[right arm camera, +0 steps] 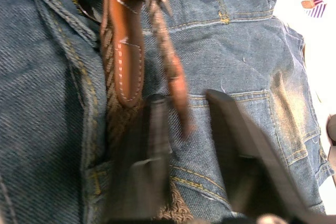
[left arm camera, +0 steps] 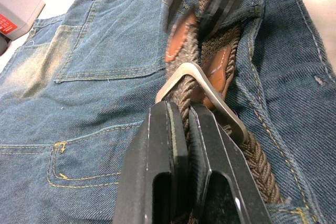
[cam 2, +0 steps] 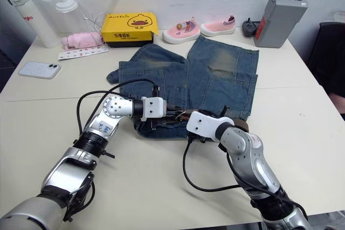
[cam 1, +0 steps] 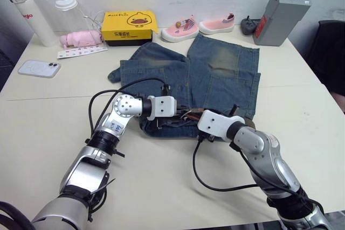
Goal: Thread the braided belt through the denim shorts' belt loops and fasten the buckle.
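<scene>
While both arms are reaching in over the near edge of the bench (cam 1: 48,133), the left gripper (left arm camera: 185,124) is sitting with its jaws pressed together on the braided belt (left arm camera: 247,156), pinching the strap just below the buckle (left arm camera: 205,90). That silver buckle is lying tilted on the waistband, with the brown leather tab beside it. The right gripper (right arm camera: 186,119) is coming at the same spot from the other side, jaws spread, with the loose leather-tipped belt end hanging between them; can't tell if it's actually touching either finger. The belt is running along the waistband of the denim shorts (cam 1: 215,74), which are lying flat mid-bench, waistband toward the robot, legs pointing away. Farther back: a phone (cam 1: 39,68), a yellow duck box (cam 1: 129,28), pink kids' shoes (cam 1: 198,27), a grey battery pack (cam 1: 281,17), and two bottles (cam 1: 29,14) at the far left.
</scene>
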Tool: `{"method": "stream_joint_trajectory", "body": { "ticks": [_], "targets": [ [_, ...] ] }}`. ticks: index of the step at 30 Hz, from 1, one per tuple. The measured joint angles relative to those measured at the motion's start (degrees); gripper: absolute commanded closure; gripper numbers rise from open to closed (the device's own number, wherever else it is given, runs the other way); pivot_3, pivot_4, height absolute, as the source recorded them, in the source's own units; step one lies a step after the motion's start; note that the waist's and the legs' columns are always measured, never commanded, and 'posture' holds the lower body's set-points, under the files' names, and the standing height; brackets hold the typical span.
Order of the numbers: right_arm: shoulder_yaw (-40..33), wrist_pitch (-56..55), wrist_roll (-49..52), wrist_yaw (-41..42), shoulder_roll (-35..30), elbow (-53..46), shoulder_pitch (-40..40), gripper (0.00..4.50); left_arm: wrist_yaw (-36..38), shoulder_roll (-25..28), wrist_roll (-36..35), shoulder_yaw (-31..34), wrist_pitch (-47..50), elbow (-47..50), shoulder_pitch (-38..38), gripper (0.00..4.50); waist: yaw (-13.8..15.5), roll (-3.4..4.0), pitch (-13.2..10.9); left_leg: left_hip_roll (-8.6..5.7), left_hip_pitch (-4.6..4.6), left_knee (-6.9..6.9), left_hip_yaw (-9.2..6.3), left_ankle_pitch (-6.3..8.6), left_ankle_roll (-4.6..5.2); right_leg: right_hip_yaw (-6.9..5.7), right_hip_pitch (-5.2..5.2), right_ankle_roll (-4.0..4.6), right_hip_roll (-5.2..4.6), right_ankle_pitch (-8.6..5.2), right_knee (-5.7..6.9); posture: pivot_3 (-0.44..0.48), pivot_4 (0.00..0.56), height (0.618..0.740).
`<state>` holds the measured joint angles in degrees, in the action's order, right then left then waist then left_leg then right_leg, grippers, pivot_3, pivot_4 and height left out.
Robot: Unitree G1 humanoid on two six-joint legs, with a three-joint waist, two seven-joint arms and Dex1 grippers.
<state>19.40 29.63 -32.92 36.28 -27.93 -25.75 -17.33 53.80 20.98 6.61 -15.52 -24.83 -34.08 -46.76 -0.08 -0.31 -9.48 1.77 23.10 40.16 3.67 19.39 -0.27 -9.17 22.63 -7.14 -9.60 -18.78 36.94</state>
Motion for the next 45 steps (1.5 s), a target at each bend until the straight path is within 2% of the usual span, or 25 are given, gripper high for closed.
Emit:
{"method": "stream_joint_trajectory", "body": {
  "ticks": [4,11,16,22,27,28,29,33,38,45],
  "targets": [
    [0.41,-0.51,-0.64,-0.47,0.17,0.38,0.01,4.42,-0.01,0.17,0.00,0.00,0.00,0.04,0.07,4.50,-0.02,0.00,0.00,0.00,0.00,0.00,0.00,0.00,0.00,0.00,0.00,0.00,0.00,0.00,0.00,0.000,0.150,0.683],
    [0.65,-0.51,-0.94,-0.63,1.27,0.42,0.81,4.50,0.86,0.55,-3.20,2.07,5.05,4.41,2.33,1.66,-0.07,0.00,0.00,0.02,0.00,0.00,-0.01,0.00,0.00,-0.01,0.00,0.00,0.00,0.00,0.01,0.000,0.150,0.683],
    [0.62,-0.99,-1.55,-1.46,1.25,0.76,1.63,4.50,5.95,5.79,-9.95,4.60,15.54,15.10,9.78,1.66,-0.54,0.02,0.00,0.05,-0.04,-0.01,0.00,-0.01,-0.01,0.01,0.01,0.00,0.00,0.00,0.05,0.000,0.150,0.683],
    [0.60,-2.23,-1.89,-2.26,0.69,1.17,2.04,4.50,7.41,12.05,-15.50,10.52,27.22,18.12,13.26,1.66,-0.33,0.02,0.00,0.04,-0.03,0.03,0.00,-0.01,-0.01,0.03,0.01,0.00,0.00,0.00,0.06,0.000,0.150,0.683],
    [0.58,-2.89,-1.94,-2.77,0.65,1.20,2.10,4.50,7.36,11.98,-17.96,11.14,33.43,20.11,14.45,1.66,-0.10,0.01,-0.01,0.02,-0.02,0.03,0.00,0.00,-0.01,0.05,0.01,0.00,0.00,0.00,0.06,0.000,0.150,0.683],
    [0.58,-2.99,-1.95,-2.80,0.64,1.20,2.12,4.50,7.38,11.82,-18.04,11.11,33.89,20.26,14.54,2.18,-0.13,0.02,0.00,0.03,-0.02,0.03,0.00,0.00,-0.01,0.04,0.01,0.00,0.00,0.00,0.06,0.000,0.150,0.683],
    [0.58,-3.10,-1.95,-2.81,0.63,1.20,2.15,4.50,7.41,11.69,-18.04,11.07,34.14,20.35,14.74,2.31,-0.13,0.02,0.00,0.03,-0.02,0.03,0.00,0.00,-0.01,0.03,0.01,0.00,0.00,0.00,0.06,0.000,0.150,0.683],
    [0.15,-3.34,-1.95,-2.84,-0.23,1.16,3.05,4.50,8.25,11.13,-17.42,8.41,34.47,20.69,16.17,4.05,-0.12,0.02,0.00,0.03,-0.02,0.03,0.01,0.00,-0.01,0.04,0.01,0.00,0.00,0.00,0.07,0.000,0.150,0.683],
    [-5.26,-4.52,-1.02,-2.84,-3.54,-0.82,7.29,4.50,8.47,11.30,-15.62,5.63,32.17,20.42,16.28,4.05,0.04,0.01,0.04,0.02,-0.06,0.03,0.02,0.00,0.00,0.06,-0.04,0.00,0.00,0.00,0.06,0.000,0.150,0.683],
    [-18.17,-9.26,3.31,-2.86,-10.32,-3.53,18.32,4.50,8.22,12.43,-13.99,4.84,28.80,19.62,17.33,4.05,-0.05,0.06,0.24,0.04,-0.41,-0.12,0.18,0.01,0.00,0.11,-0.23,0.00,0.00,0.00,0.06,0.000,0.150,0.683]
  ]
}}
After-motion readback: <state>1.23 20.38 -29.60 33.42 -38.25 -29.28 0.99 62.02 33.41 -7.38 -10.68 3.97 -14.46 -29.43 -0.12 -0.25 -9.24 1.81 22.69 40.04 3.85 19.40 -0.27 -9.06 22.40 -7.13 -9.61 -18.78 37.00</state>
